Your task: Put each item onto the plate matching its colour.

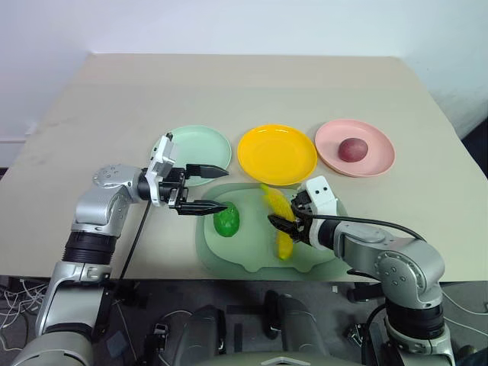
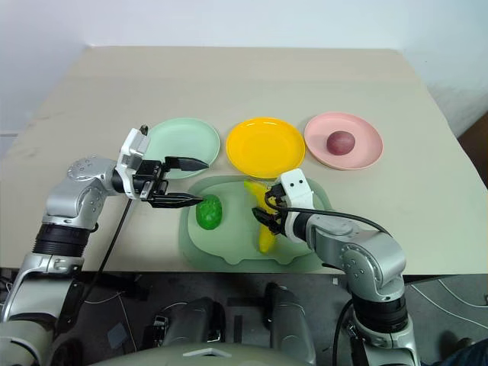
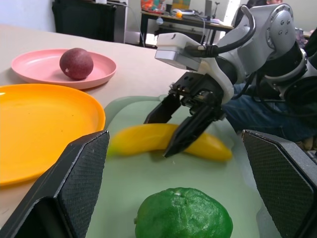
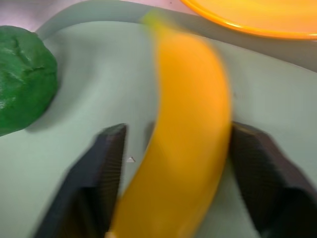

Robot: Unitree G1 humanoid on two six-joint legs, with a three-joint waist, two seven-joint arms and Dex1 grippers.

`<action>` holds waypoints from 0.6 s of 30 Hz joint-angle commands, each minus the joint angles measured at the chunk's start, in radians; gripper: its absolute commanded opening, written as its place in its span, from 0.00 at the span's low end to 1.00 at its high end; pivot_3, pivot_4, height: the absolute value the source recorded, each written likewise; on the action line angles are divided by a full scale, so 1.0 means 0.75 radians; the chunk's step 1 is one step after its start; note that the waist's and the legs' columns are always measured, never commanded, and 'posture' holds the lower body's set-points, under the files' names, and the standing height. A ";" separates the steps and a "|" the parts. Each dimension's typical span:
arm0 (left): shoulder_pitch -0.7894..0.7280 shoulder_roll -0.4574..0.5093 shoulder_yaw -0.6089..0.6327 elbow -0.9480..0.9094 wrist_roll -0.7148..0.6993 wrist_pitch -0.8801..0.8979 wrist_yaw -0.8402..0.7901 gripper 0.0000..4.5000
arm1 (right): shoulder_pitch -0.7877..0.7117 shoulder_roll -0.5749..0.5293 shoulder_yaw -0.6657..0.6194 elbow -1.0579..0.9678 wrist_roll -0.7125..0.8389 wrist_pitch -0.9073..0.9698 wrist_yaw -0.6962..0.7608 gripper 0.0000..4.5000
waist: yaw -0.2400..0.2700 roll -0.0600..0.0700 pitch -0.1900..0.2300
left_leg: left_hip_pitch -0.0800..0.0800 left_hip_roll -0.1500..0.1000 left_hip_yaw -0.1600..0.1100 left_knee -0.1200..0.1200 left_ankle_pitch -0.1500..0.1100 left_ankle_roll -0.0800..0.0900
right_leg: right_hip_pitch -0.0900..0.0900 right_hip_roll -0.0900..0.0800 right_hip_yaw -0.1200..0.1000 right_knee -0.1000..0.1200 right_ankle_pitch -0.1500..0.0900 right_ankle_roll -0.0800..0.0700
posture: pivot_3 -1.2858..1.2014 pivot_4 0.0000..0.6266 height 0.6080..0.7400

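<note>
The yellow banana (image 1: 279, 217) lies on the sage-green tray (image 1: 252, 258), and my right gripper (image 1: 279, 224) is closing on its middle, one finger on each side. A green bumpy item (image 1: 226, 220) rests on the tray's left part. My left gripper (image 1: 226, 187) is open and level, pointing right, its tips just left of and above the green item. The dark red fruit (image 1: 353, 149) sits on the pink plate (image 1: 377, 162). The yellow plate (image 1: 277, 156) and the mint green plate (image 1: 207, 141) hold nothing.
The three plates stand in a row just behind the tray, near the table's middle. The beige table (image 1: 244, 84) stretches bare behind them to a white wall.
</note>
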 commanded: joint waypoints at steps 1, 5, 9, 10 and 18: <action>-0.010 0.014 0.017 -0.051 -0.013 -0.007 0.002 1.00 | -0.008 -0.001 0.005 0.003 -0.005 0.023 0.024 0.41 | 0.000 0.000 0.000 | 0.000 0.000 0.000 0.000 0.000 0.000 | 0.000 0.000 0.000 0.000 0.000 0.000 | 0.52 0.24 1.00; -0.009 0.016 0.017 -0.053 -0.014 -0.005 0.002 1.00 | 0.001 -0.024 0.027 -0.019 -0.015 -0.014 0.075 0.39 | 0.000 0.000 0.000 | 0.000 0.000 0.000 0.000 0.000 0.000 | 0.000 0.000 0.000 0.000 0.000 0.000 | 0.52 0.24 1.00; -0.012 0.015 0.018 -0.049 -0.017 -0.003 -0.001 1.00 | 0.036 -0.095 0.075 -0.061 -0.082 -0.237 0.184 0.39 | 0.000 0.000 0.000 | 0.000 0.000 0.000 0.000 0.000 0.000 | 0.000 0.000 0.000 0.000 0.000 0.000 | 0.52 0.24 1.00; -0.014 0.014 0.017 -0.046 -0.017 -0.003 -0.002 1.00 | 0.038 -0.114 0.041 -0.067 0.014 -0.215 0.281 0.39 | 0.000 0.000 0.000 | 0.000 0.000 0.000 0.000 0.000 0.000 | 0.000 0.000 0.000 -0.001 0.000 0.000 | 0.52 0.24 1.00; -0.028 0.005 0.015 -0.025 -0.013 -0.008 -0.002 1.00 | -0.118 -0.032 -0.217 0.089 0.244 -0.378 0.439 0.39 | 0.000 0.000 0.000 | 0.000 0.000 0.000 0.000 0.000 0.000 | 0.000 0.000 0.000 -0.001 0.000 0.000 | 0.52 0.24 1.00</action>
